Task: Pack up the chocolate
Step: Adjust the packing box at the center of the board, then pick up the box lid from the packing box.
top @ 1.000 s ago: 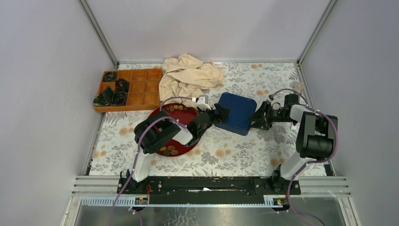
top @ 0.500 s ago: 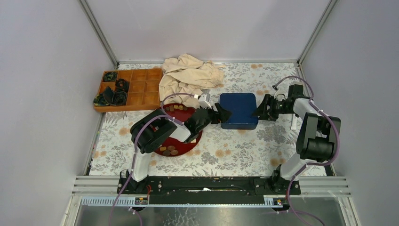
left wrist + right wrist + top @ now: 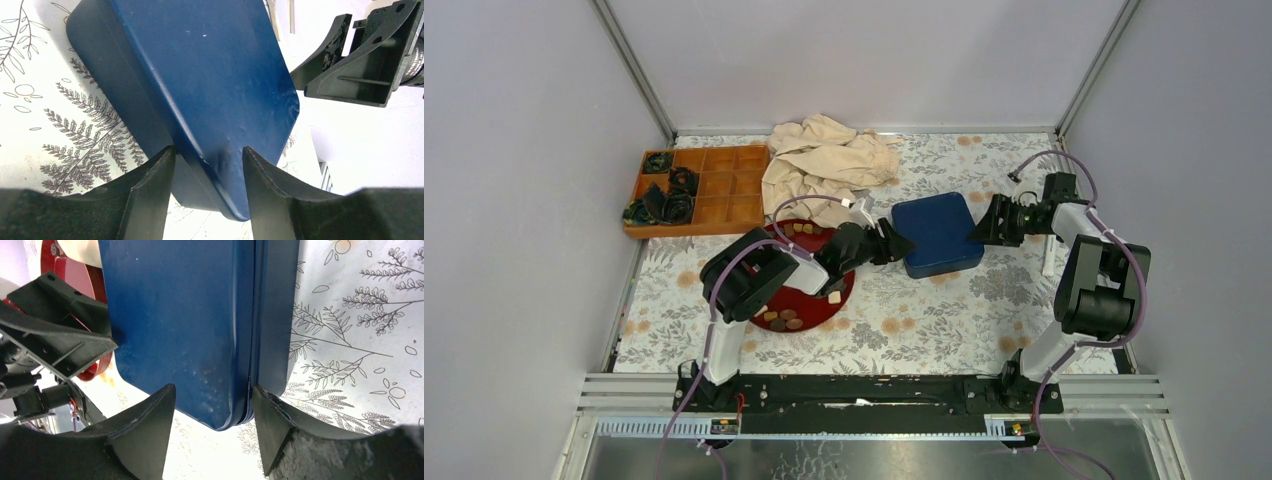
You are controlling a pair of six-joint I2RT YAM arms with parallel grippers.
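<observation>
Left hand (image 3: 207, 155) and right hand (image 3: 215, 400) are at opposite ends of the closed blue box (image 3: 936, 232), apparently steadying it for opening. The chocolate (image 3: 782, 320) is lying unpacked on the red plate (image 3: 816, 245), left of the box.

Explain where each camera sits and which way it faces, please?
Top external: fixed above and behind the arms, looking down on the table; both arms show whole.
Left wrist: on the left arm, looking past the left gripper at the blue box.
Right wrist: on the right arm, looking past the right gripper at that box's opposite end.
Shared by all: the box.
</observation>
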